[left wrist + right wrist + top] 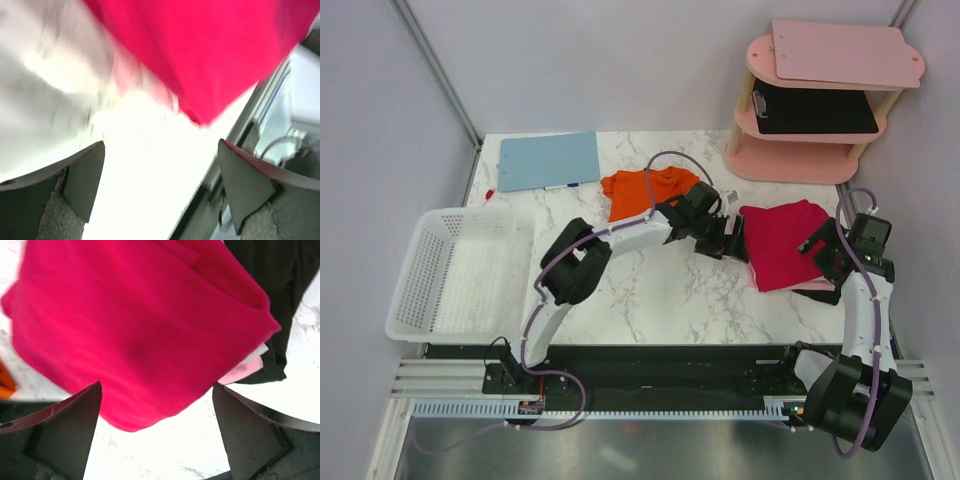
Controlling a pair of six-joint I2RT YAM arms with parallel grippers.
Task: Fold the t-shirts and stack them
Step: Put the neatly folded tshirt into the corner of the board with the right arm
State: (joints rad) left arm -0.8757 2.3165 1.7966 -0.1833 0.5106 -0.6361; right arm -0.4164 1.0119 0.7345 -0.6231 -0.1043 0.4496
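The pink shirt (pixel 782 240) lies folded at 3 o'clock on the table (pixel 650 300). The left gripper (pixel 734 240) is at its 9 o'clock edge and the right gripper (pixel 815 248) at its 3 o'clock edge. Both are wide and hold nothing. The orange shirt (pixel 640 192) sits at 12 o'clock.

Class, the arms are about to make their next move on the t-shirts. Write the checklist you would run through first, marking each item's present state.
1. Left tool open and empty: ok.
2. Right tool open and empty: ok.
3. Magenta shirt folded: ok.
4. Orange shirt folded: not ok, crumpled.
5. Shirts stacked: not ok, they lie apart.
6. Black cloth under the magenta shirt neatly folded: cannot tell.
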